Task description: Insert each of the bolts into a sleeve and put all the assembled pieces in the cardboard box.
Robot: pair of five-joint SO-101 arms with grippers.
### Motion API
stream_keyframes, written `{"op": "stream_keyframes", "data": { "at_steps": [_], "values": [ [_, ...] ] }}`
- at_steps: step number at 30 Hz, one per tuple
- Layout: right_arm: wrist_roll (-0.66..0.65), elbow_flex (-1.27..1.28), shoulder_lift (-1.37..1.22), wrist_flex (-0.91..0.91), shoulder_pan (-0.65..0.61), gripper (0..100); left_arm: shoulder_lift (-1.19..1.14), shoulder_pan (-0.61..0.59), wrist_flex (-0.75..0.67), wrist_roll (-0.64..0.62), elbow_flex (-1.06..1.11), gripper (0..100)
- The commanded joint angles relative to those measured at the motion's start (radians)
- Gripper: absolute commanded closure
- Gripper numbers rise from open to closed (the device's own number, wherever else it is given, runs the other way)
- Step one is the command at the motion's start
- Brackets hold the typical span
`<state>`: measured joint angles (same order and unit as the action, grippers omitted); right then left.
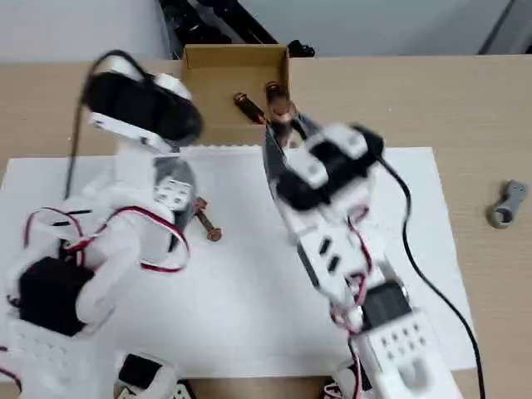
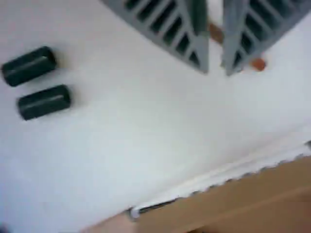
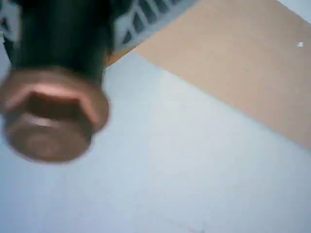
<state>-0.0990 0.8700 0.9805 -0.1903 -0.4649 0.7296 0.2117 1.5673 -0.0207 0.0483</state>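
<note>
The cardboard box (image 1: 218, 60) stands at the table's far edge with two assembled bolt-and-sleeve pieces (image 1: 246, 106) lying in it. My right gripper (image 1: 279, 126) is shut on another assembled piece (image 1: 277, 100), held at the box's right front corner. Close up, that piece is a black sleeve (image 3: 63, 34) with a copper bolt head (image 3: 51, 121). My left gripper (image 2: 216, 68) hovers over the white mat (image 1: 249, 316), fingers a little apart. A loose copper bolt (image 1: 207, 222) lies just under it, with its head (image 2: 258, 63) in sight. Two black sleeves (image 2: 29, 65) (image 2: 43, 101) lie side by side on the mat.
A grey tool (image 1: 507, 204) lies on the bare table at the right. The mat's far edge (image 2: 233, 172) meets the tan table (image 2: 252, 204). A black cable (image 1: 424, 266) trails from the right arm across the mat's right side.
</note>
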Motion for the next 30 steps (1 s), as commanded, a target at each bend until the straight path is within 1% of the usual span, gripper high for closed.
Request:
{"op": "stream_keyframes", "data": {
  "at_steps": [1,4,8,12,16,21,25,28,30],
  "values": [
    [-0.005,-0.176,-0.242,0.122,0.051,99.5,0.015,-0.091,0.037,0.003,-0.038,99],
    [-0.005,-0.292,-0.444,0.193,0.087,99.5,0.015,-0.15,0.081,0.006,-0.038,99],
    [-0.003,-0.462,-0.69,0.213,0.094,99.5,0.015,-0.216,0.13,0.008,-0.036,99],
    [-0.002,-0.663,-0.932,0.213,0.094,99.5,0.015,-0.265,0.141,0.009,-0.035,99],
    [-0.002,-0.862,-1.182,0.203,0.096,99.5,0.015,-0.265,0.141,0.009,-0.035,99],
    [-0.002,-1.031,-1.457,0.203,0.096,99.1,0.015,-0.265,0.141,0.008,-0.031,99],
    [0.083,-1.125,-1.616,0.202,0.096,99.0,0.009,-0.265,0.157,0.008,-0.031,99],
    [0.155,-1.158,-1.672,0.202,0.097,98.4,0.005,-0.264,0.176,0.008,-0.019,99],
    [0.199,-1.158,-1.685,0.2,0.097,94.4,0.006,-0.264,0.178,0.008,0.008,98]
  ]
}}
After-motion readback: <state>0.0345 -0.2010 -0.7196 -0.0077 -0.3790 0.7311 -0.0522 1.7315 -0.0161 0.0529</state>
